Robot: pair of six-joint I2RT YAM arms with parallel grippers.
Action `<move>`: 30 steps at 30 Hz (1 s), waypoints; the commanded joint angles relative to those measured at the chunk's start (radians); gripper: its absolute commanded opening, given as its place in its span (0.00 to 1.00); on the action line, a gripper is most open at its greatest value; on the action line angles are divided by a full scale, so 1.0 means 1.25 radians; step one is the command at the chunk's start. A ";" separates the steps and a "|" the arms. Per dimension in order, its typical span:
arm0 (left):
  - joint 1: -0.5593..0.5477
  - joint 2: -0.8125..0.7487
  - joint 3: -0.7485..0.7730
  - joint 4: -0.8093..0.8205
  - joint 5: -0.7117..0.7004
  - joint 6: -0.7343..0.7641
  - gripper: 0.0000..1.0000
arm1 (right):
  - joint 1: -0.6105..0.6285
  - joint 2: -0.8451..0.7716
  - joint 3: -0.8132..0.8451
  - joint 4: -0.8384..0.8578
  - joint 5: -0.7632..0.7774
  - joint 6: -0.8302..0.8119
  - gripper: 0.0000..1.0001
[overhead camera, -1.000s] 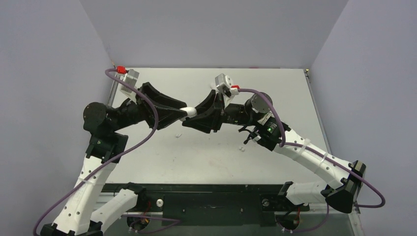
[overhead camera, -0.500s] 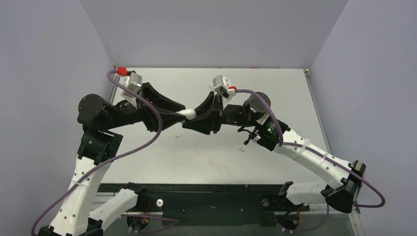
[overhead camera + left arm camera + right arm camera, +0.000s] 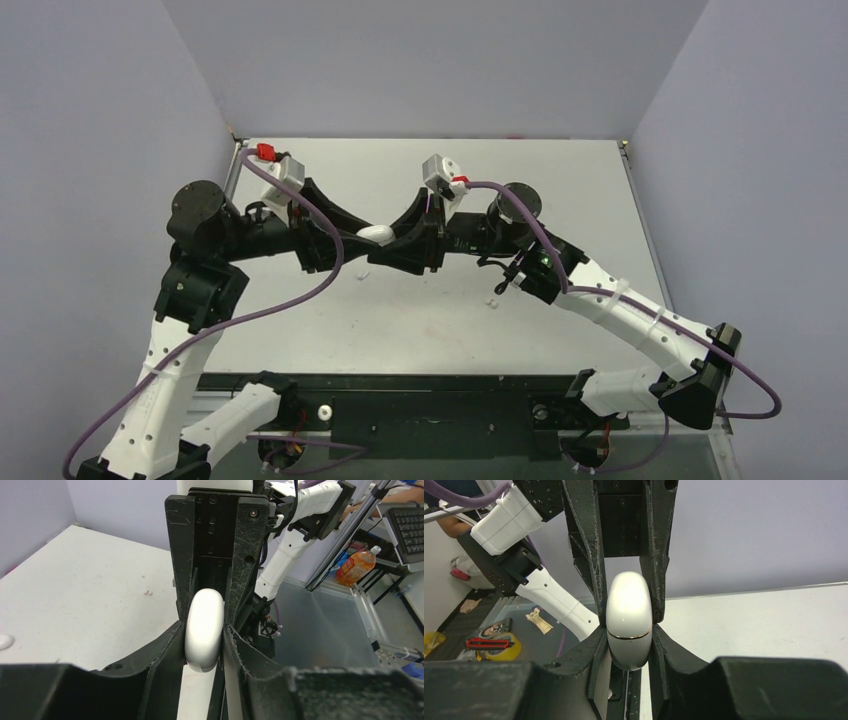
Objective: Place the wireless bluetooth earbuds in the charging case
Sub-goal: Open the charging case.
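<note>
Case (image 3: 375, 234) is off the table (image 3: 560, 190), lid shut. L gripper (image 3: 204, 629) and R gripper (image 3: 629, 630) each pinch one end, prob. to brace it for lid opening. Earbuds (image 3: 361, 272) lie loose below grippers.

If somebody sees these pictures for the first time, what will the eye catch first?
The glossy white charging case stands out: the left gripper and the right gripper both clamp it from opposite sides, over the middle of the table. Tiny white earbuds lie loose on the table, a little nearer the arm bases.
</note>
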 commanded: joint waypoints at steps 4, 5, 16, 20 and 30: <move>-0.001 0.000 0.008 0.076 0.015 -0.066 0.08 | 0.013 0.005 0.039 0.005 -0.004 -0.029 0.00; -0.001 -0.001 0.003 0.086 0.016 -0.092 0.05 | 0.013 0.004 0.037 0.002 -0.004 -0.034 0.00; 0.016 0.008 -0.038 0.176 -0.025 -0.201 0.03 | 0.033 -0.025 0.007 -0.123 0.024 -0.118 0.00; 0.026 0.014 -0.032 0.172 -0.063 -0.198 0.11 | 0.037 -0.036 0.000 -0.141 0.028 -0.129 0.00; 0.058 0.021 -0.022 0.153 -0.107 -0.198 0.22 | 0.042 -0.041 -0.013 -0.162 0.027 -0.134 0.00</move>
